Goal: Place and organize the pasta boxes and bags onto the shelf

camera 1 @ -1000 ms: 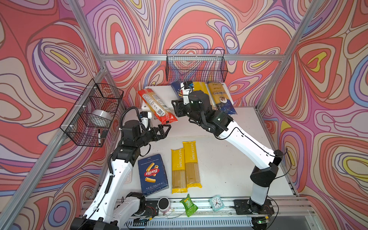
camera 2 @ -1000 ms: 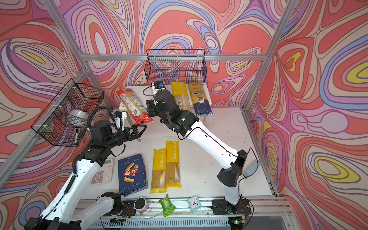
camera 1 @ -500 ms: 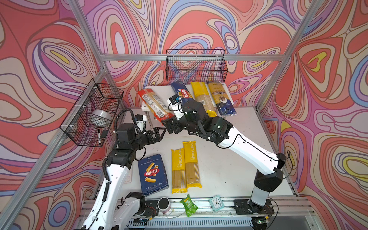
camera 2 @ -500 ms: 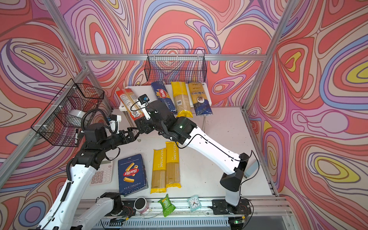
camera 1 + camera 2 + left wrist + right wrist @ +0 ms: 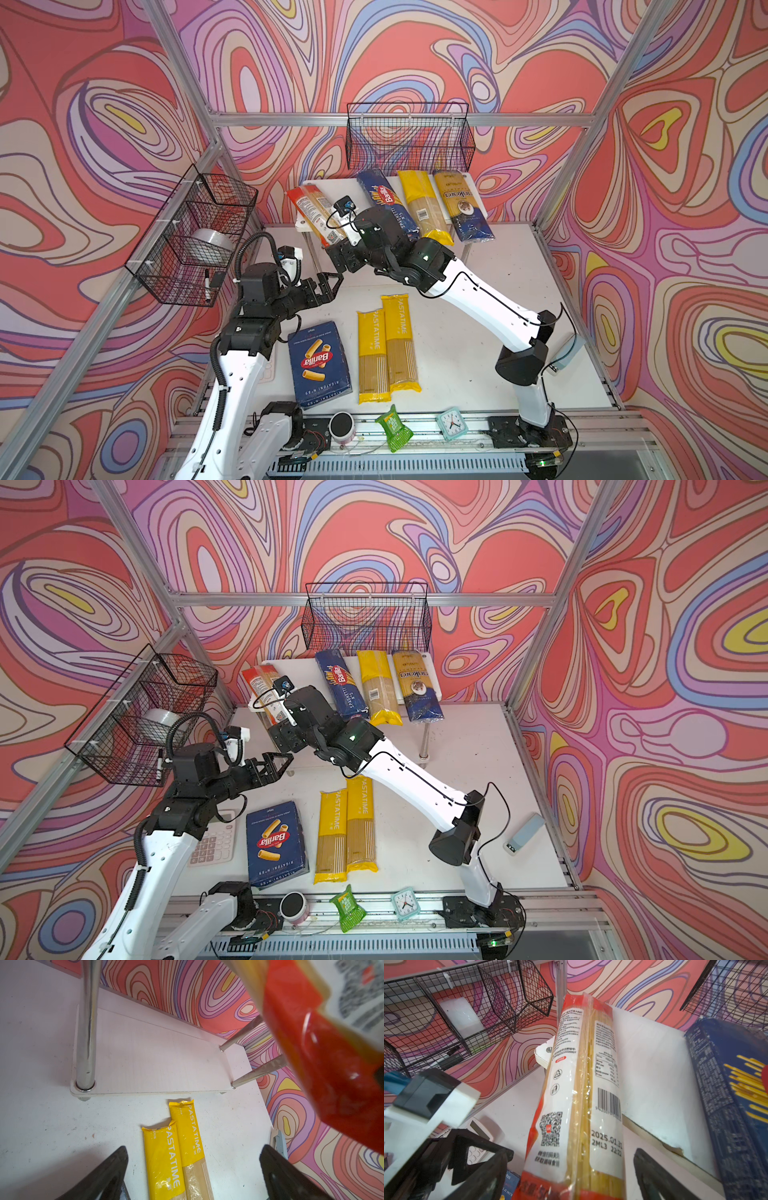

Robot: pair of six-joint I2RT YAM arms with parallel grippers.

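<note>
Found right pincer [image 5: 574,1153] spread wide, fingers either side of the near end of the red packet [image 5: 312,210], no contact discernible. Found left pincer [image 5: 192,1153] likewise spread, pinching nothing, just beside the right one, over the table [image 5: 457,374]. Recorded the red packet lying slantwise at the left end of the shelf [image 5: 328,185] top tier, near end past the front edge. Noted to its right on the same tier, side by side: narrow spaghetti box [image 5: 384,203], yellow packet [image 5: 422,208], gold and dark blue packet [image 5: 463,208], near ends likewise past the edge. Logged on the table in front of the shelf: wide rigatoni box [image 5: 318,363] lying flat, pair of yellow packets [image 5: 372,353] touching side by side just right of it.
</note>
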